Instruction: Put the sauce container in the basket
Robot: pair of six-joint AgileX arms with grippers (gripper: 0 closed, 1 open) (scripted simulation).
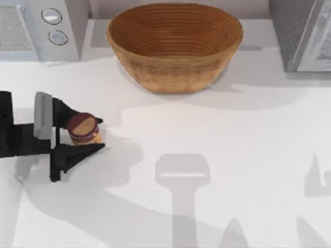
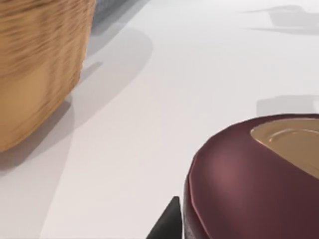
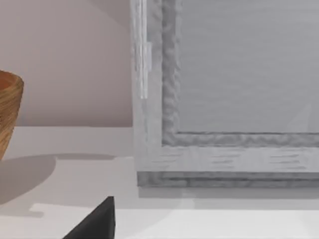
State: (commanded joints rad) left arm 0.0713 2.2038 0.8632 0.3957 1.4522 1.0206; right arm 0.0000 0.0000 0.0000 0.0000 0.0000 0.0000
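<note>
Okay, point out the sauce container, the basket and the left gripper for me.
sauce container (image 1: 83, 124): top view, on its maroon lid.
basket (image 1: 176, 72): top view, on its front outer wall.
left gripper (image 1: 101, 134): top view, midway between its fingertips, at the container's side.

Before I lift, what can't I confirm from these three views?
- Top view: the left gripper straddles the sauce container; pad contact is hidden beneath its lid.
- Left wrist view: the container's label and base are cut off by the frame edge.
- Right wrist view: one dark fingertip shows, so that gripper's opening is unreadable; the basket is cropped.
</note>
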